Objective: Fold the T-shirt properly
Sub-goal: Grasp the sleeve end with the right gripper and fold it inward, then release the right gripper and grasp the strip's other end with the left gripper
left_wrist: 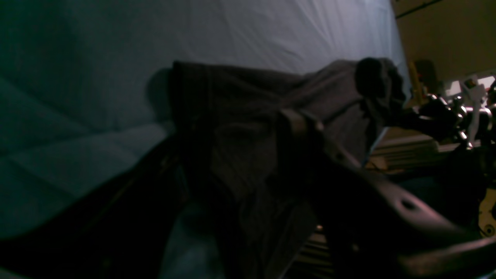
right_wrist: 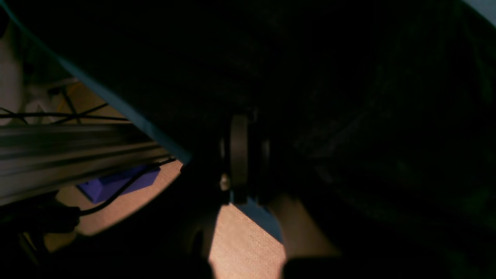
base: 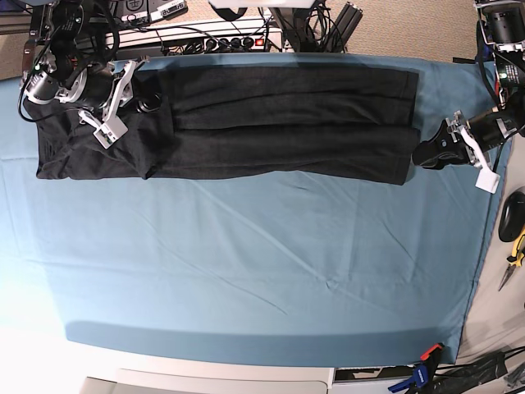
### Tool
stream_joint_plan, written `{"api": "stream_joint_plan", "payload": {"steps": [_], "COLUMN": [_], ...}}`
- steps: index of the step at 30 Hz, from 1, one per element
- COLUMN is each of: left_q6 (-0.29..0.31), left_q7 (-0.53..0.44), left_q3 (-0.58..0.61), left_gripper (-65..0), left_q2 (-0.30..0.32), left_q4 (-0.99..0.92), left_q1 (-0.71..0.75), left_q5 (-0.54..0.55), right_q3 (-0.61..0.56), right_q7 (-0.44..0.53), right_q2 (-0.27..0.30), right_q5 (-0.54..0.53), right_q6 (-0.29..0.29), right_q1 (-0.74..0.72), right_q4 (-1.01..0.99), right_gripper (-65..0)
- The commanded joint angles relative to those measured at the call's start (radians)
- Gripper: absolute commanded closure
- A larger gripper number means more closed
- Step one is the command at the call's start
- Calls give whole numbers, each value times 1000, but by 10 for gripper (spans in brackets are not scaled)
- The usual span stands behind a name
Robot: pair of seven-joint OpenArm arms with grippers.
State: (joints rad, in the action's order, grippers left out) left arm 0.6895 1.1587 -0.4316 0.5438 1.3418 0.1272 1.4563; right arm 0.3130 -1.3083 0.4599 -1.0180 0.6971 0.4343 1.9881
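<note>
The black T-shirt (base: 287,123) lies as a long folded strip across the far part of the blue table cloth (base: 246,263). My left gripper (base: 422,156) is at the strip's right end by its near corner. In the left wrist view its fingers (left_wrist: 298,124) stand partly open, with dark shirt cloth (left_wrist: 240,116) between them. My right gripper (base: 148,104) is over the left end near the sleeve. The right wrist view shows that gripper (right_wrist: 252,155) shut, with the black shirt (right_wrist: 348,97) filling much of the frame around it.
A power strip and cables (base: 221,37) run along the table's far edge. Pliers (base: 513,258) and a dark object (base: 510,215) lie beyond the right edge. A clamp (base: 422,369) sits at the near right corner. Bare blue cloth fills the near half.
</note>
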Motion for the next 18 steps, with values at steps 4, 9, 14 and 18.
{"api": "stream_joint_plan", "payload": {"steps": [4, 9, 14, 18], "left_q6": [9, 9, 9, 9], "left_q7": [-14, -14, -14, -15], "left_q3": [-8, -7, -8, -8], "left_gripper": [-268, -268, -268, -269], "left_q2": [21, 21, 21, 22], "left_q4": [14, 14, 14, 14], "left_q1": [-11, -11, -11, -11], "left_q5": [27, 27, 27, 27], "right_q3": [9, 9, 9, 9], "right_q7": [19, 18, 28, 72], "right_q2": [14, 14, 14, 13], "right_q5": [-7, 121, 142, 151], "right_q6": [1, 1, 1, 1], "right_q1": [-2, -2, -2, -2], "right_q4": [15, 15, 15, 15], "right_gripper": [0, 0, -160, -262]}}
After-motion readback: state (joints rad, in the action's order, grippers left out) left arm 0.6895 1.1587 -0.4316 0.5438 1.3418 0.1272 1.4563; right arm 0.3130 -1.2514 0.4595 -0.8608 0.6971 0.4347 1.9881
